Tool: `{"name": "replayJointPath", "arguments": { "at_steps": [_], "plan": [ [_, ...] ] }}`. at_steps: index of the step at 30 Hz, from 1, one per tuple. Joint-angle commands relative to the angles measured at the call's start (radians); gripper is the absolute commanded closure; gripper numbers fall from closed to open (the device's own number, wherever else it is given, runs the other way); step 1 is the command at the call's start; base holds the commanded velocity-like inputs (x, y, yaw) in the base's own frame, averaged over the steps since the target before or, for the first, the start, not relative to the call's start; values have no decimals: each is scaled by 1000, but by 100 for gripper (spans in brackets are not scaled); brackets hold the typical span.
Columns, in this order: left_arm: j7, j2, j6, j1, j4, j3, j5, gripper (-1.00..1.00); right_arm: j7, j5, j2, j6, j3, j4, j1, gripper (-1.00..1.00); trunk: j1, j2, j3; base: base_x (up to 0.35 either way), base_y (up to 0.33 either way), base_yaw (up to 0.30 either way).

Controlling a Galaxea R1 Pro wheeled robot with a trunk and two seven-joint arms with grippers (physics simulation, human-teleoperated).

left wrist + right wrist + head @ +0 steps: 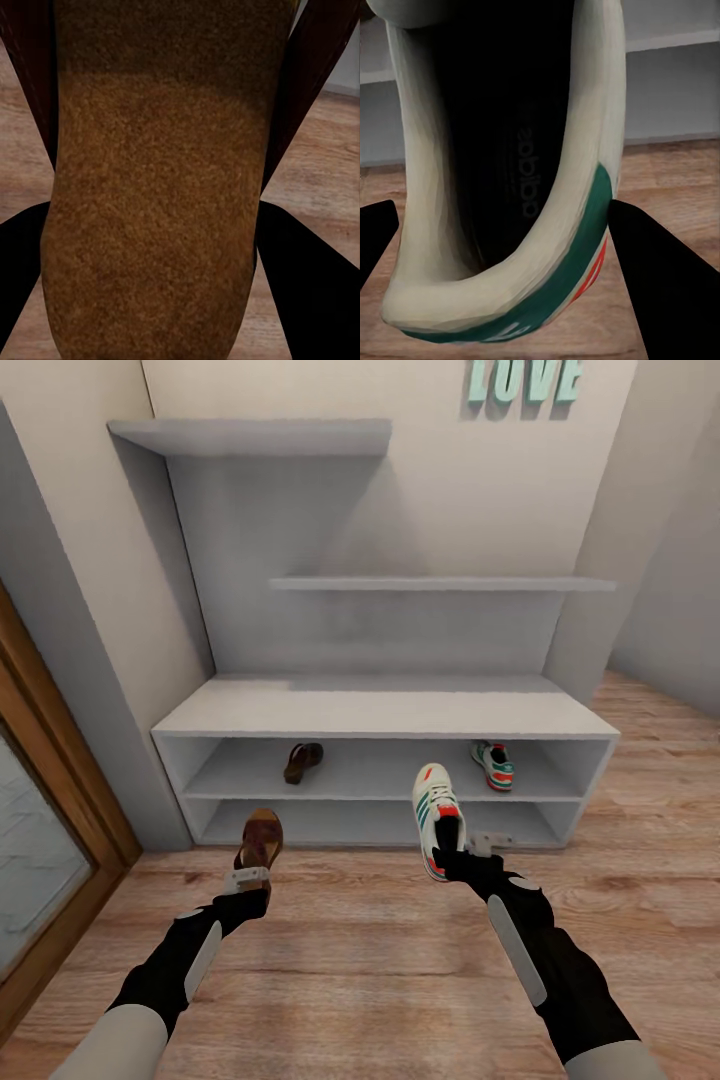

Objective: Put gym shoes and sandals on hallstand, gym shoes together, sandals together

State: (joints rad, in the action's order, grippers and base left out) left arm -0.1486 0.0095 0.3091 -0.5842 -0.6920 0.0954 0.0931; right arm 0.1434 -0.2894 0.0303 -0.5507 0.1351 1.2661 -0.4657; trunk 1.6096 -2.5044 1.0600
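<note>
You get soft, even, bright light with faint shadows under the shelves (pixel 440 585). Wrist close-ups look blurry; head view bends at edges.

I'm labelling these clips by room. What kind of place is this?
Probably a home entry hallway: a low grey shoe rack with stepped wall shelves, a sandal and sneaker stored in it, and wood-plank floor.

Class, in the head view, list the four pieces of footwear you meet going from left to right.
Brown leather sandal held by the left tool → brown sandal on the rack's shelf → white green-striped sneaker held by the right tool → matching sneaker on the shelf.
</note>
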Motion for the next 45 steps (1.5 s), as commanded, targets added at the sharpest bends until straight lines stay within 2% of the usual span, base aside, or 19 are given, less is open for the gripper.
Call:
{"name": "replayJointPath", "arguments": {
  "at_steps": [1,3,5,9,17,32,33,34,35,36,38,39,40,42,43,45],
  "plan": [
    [-3,0,8,0,-1,3,10,100,9,-11,1,-3,3,1,-1,100,0,0,1,0,8,-3],
    [-3,0,6,0,-1,3,10,100,9,-11,2,-2,3,1,-1,100,0,0,1,0,4,-2],
    [4,2,-5,11,2,4,-3,100,16,-26,-10,-2,14,-11,1,100,0,0,1,0,0,0],
    [4,3,-28,13,5,8,-3,100,15,-58,-33,15,38,-33,1,100,0,0,1,0,0,0],
    [4,3,-34,14,3,9,-3,100,17,-57,-77,18,85,-79,1,100,0,0,1,0,0,0],
    [4,2,-35,14,4,7,-4,100,18,-64,-75,20,171,-112,1,100,0,0,1,-121,0,0],
    [4,2,-35,14,4,7,-4,100,18,-65,-73,20,196,-112,1,100,0,0,1,-4,0,0],
    [4,2,-35,14,4,7,-4,100,18,-65,-63,20,170,-115,1,100,0,0,1,-3,0,0],
    [4,3,-35,14,4,7,-4,100,17,-65,-46,20,125,-125,1,100,0,0,1,-2,0,0],
    [4,3,-35,14,5,7,-4,100,16,-65,-17,20,27,-142,1,100,0,0,1,0,0,0],
    [4,4,-35,14,5,7,-5,100,14,-65,10,20,-122,-156,1,100,0,0,1,0,0,0],
    [4,4,-35,14,5,7,-5,100,13,-65,23,20,-252,-162,1,100,0,0,1,0,0,0],
    [4,4,-35,14,5,7,-5,100,12,-64,30,20,-327,-164,1,100,0,0,1,0,0,0],
    [4,4,-35,14,5,7,-6,100,12,-64,57,20,-406,-165,1,100,0,0,1,0,0,0],
    [4,4,-34,14,5,7,-6,100,12,-64,95,19,-449,-166,1,100,0,0,1,0,0,0],
    [4,4,-34,14,5,7,-6,100,12,-65,158,19,-486,-166,1,100,0,0,1,0,0,0]
  ]
}}
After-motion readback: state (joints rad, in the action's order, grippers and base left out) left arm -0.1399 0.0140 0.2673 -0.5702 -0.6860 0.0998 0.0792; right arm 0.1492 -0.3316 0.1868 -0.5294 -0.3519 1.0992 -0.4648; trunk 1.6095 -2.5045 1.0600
